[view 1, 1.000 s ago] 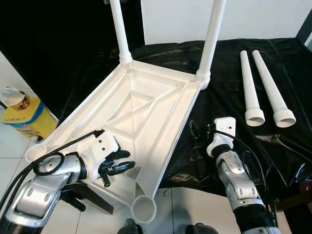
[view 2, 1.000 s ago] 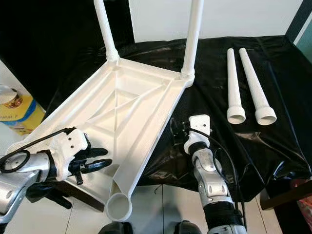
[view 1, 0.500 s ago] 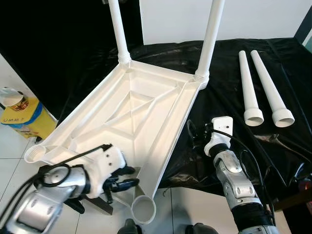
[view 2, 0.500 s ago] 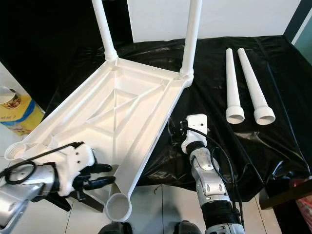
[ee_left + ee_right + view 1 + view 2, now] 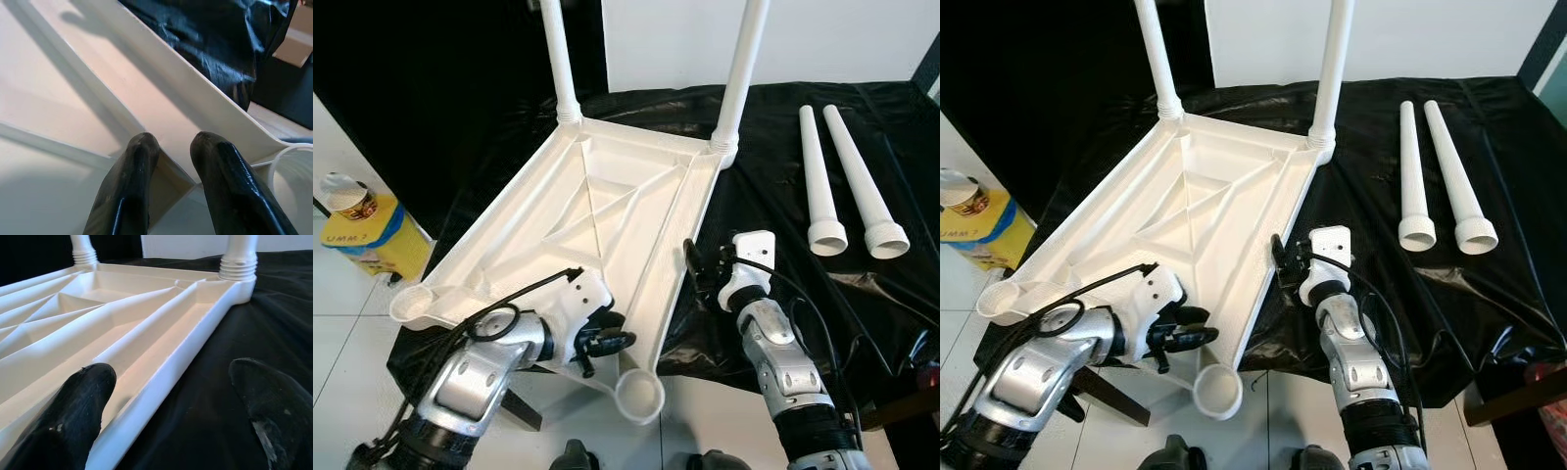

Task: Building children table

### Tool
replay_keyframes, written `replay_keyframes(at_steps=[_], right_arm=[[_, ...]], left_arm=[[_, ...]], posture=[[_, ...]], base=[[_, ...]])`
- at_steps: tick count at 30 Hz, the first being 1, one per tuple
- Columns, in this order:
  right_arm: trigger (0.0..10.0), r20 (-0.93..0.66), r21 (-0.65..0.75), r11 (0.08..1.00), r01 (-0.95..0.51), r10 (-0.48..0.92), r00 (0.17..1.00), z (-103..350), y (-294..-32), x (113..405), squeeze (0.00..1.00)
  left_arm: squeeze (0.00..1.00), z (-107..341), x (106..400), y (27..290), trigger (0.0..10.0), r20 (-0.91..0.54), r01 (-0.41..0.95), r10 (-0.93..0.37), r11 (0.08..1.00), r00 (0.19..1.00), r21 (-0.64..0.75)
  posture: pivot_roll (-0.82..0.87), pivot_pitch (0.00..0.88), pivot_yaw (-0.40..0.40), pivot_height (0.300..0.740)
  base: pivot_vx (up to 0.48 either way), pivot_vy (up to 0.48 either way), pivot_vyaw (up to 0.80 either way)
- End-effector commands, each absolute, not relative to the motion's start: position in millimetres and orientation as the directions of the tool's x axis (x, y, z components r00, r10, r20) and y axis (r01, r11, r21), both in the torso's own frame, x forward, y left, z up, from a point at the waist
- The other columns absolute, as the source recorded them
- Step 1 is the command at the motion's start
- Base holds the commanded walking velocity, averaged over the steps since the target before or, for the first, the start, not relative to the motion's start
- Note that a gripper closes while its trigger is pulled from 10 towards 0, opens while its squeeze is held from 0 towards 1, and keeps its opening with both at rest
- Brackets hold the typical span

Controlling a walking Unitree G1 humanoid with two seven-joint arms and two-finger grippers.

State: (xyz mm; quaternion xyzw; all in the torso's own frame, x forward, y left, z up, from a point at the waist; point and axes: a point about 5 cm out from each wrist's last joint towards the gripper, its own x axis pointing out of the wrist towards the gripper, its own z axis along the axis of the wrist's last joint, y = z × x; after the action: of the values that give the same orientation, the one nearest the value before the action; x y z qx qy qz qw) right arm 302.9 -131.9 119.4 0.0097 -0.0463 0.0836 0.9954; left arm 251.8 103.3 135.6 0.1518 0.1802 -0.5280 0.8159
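Tabletop [image 5: 607, 211] rim between right gripper [image 5: 186, 406] jaws
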Motion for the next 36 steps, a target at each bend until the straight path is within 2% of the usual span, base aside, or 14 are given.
replay_keyframes(at_steps=[1, 6, 11, 16, 19, 26, 27, 28, 34, 35, 36], right_arm=[[10.0, 0.075, 0.034, 0.987, -0.160, 0.157, 0.985, 115, -133, 301, 0.00], [10.0, 0.074, 0.031, 0.987, -0.159, 0.156, 0.985, 114, -133, 299, 0.00], [10.0, 0.074, 0.029, 0.987, -0.160, 0.158, 0.985, 114, -134, 298, 0.00], [10.0, 0.073, 0.030, 0.987, -0.158, 0.155, 0.985, 114, -134, 297, 0.00], [10.0, 0.073, 0.030, 0.987, -0.158, 0.155, 0.985, 114, -134, 297, 0.00], [10.0, 0.067, 0.028, 0.987, -0.160, 0.158, 0.985, 112, -134, 296, 0.00], [10.0, 0.065, 0.027, 0.987, -0.159, 0.157, 0.985, 112, -135, 295, 0.00], [10.0, 0.064, 0.027, 0.987, -0.158, 0.156, 0.986, 111, -136, 295, 0.00], [10.0, 0.061, 0.025, 0.987, -0.157, 0.155, 0.986, 110, -136, 293, 0.00], [10.0, 0.058, 0.025, 0.988, -0.155, 0.154, 0.986, 110, -137, 292, 0.00], [10.0, 0.058, 0.025, 0.988, -0.155, 0.154, 0.986, 110, -137, 292, 0.00]], left_arm=[[0.00, 138, 269, 105, 10.0, -0.411, 0.766, -0.660, 0.616, 0.629, 0.183], [0.00, 144, 278, 91, 10.0, -0.344, 0.732, -0.652, 0.648, 0.676, 0.210], [0.00, 154, 279, 91, 10.0, -0.292, 0.744, -0.685, 0.622, 0.667, 0.242], [0.00, 172, 277, 108, 10.0, -0.210, 0.773, -0.751, 0.562, 0.626, 0.293], [0.00, 172, 277, 108, 10.0, -0.210, 0.773, -0.751, 0.562, 0.626, 0.293], [0.00, 169, 271, 137, 10.0, -0.318, 0.828, -0.776, 0.437, 0.545, 0.353], [0.36, 166, 270, 141, 10.0, -0.346, 0.838, -0.774, 0.417, 0.530, 0.352], [1.00, 164, 268, 143, 10.0, -0.369, 0.852, -0.778, 0.394, 0.509, 0.346], [1.00, 161, 263, 145, 10.0, -0.394, 0.874, -0.791, 0.350, 0.468, 0.336], [0.00, 161, 256, 149, 10.0, -0.423, 0.897, -0.803, 0.297, 0.420, 0.327], [0.00, 161, 256, 149, 10.0, -0.423, 0.897, -0.803, 0.297, 0.420, 0.327]], posture=[[0.03, 0.091, 0.024, 0.740], [0.02, 0.076, 0.032, 0.740], [0.02, 0.077, 0.035, 0.740], [0.02, 0.080, 0.028, 0.740], [0.02, 0.080, 0.028, 0.740], [0.03, 0.086, 0.025, 0.740], [0.03, 0.089, 0.027, 0.740], [0.03, 0.090, 0.027, 0.740], [0.02, 0.091, 0.028, 0.740], [0.02, 0.094, 0.029, 0.740], [0.02, 0.094, 0.029, 0.740]], base=[[0.000, 0.000, 0.00], [0.000, 0.000, 0.00], [0.000, 0.000, 0.00], [0.000, 0.000, 0.00], [0.000, 0.000, 0.00], [0.000, 0.000, 0.00], [0.000, 0.000, 0.00], [0.000, 0.000, 0.00], [0.000, 0.000, 0.00], [0.000, 0.000, 0.00], [0.000, 0.000, 0.00]])
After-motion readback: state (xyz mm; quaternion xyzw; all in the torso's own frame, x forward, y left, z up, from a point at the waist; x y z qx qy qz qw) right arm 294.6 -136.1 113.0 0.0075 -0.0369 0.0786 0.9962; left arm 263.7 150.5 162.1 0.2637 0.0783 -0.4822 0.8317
